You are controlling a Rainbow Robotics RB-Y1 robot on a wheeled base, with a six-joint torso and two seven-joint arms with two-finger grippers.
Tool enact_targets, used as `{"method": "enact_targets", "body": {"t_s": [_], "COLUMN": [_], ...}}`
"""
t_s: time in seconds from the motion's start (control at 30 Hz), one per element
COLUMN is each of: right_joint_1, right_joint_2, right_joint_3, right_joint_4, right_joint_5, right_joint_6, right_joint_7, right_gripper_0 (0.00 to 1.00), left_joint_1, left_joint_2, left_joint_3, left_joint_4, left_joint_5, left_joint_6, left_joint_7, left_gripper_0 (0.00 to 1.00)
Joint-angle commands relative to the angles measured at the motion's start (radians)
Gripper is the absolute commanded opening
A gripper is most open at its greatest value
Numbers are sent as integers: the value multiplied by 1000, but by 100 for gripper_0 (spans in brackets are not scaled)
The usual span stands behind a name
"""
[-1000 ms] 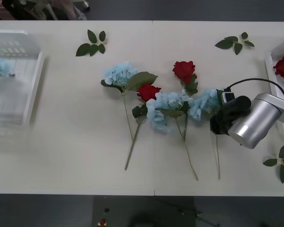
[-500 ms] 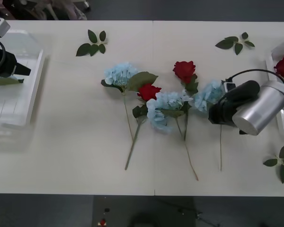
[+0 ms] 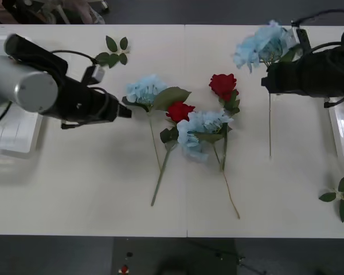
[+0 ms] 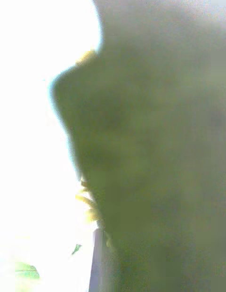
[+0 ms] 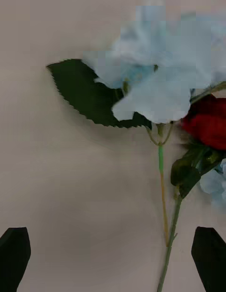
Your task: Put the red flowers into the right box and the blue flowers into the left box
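Observation:
My right gripper [image 3: 269, 82] is shut on a blue flower [image 3: 264, 44], held above the table's back right with its stem hanging down. A green leaf [image 4: 155, 155] presses close in the right wrist view. Two more blue flowers [image 3: 144, 89] [image 3: 198, 129] and two red flowers [image 3: 222, 85] [image 3: 179, 110] lie tangled mid-table. My left gripper [image 3: 125, 113] is open just left of the leftmost blue flower [image 5: 155, 70], its black fingers [image 5: 14, 256] still short of that stem, next to a red flower [image 5: 207, 122]. The left box [image 3: 11, 132] and right box [image 3: 341, 126] sit at the table's two ends.
Loose green leaf sprigs lie at the back left [image 3: 112, 54] and near the front right edge [image 3: 339, 197]. Bare tabletop stretches along the front, below the flower stems.
My right gripper has lifted its blue flower off the table, up and toward the back right. My left arm has swung from over the left box to beside the leftmost blue flower.

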Motion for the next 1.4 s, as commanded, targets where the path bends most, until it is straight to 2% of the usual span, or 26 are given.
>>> {"method": "enact_targets", "body": {"t_s": [0.03, 0.2, 0.4, 0.6, 0.7, 0.8, 0.83, 0.97, 1.03, 1.1, 1.2, 1.4], "right_joint_1": [-17, -17, -17, -17, -17, -17, -17, -17, -17, -17, -17, -17], "right_joint_2": [45, 175, 330, 421, 448, 461, 462, 468, 471, 471, 484, 516], "right_joint_3": [16, -6, -81, -165, -213, -230, -231, -231, -231, -231, -230, -230], "right_joint_4": [-92, -107, -61, -24, -11, -9, -9, -6, -6, -8, -8, -6], "right_joint_5": [-78, -121, -127, -178, -201, -239, -253, -270, -287, -300, -319, -322], "right_joint_6": [-91, -218, -218, -179, -123, -108, -108, -110, -110, -110, -110, -113], "right_joint_7": [148, 295, 455, 576, 636, 677, 689, 697, 702, 706, 714, 715], "right_gripper_0": [0, 0, 0, 0, 0, 0, 0, 0, 0, 0, 0, 0], "left_joint_1": [-71, -79, -85, -85, -69, -6, 55, 219, 287, 314, 317, 263], "left_joint_2": [-66, -171, -185, -167, -72, 39, 88, 123, 88, 39, -38, -210], "left_joint_3": [-73, -90, -90, -89, -81, -30, 33, 218, 301, 343, 359, 324], "left_joint_4": [46, 129, 146, 123, 11, -139, -222, -392, -455, -474, -477, -397], "left_joint_5": [-67, -182, -205, -198, -155, -56, 13, 163, 260, 342, 359, 241], "left_joint_6": [-38, -102, -102, -102, -111, -137, -142, -153, -154, -154, -169, -286], "left_joint_7": [106, 152, 148, 142, 132, 96, 59, -47, -127, -207, -294, -392], "left_gripper_0": [100, 100, 100, 100, 100, 100, 100, 100, 100, 100, 100, 100]}}
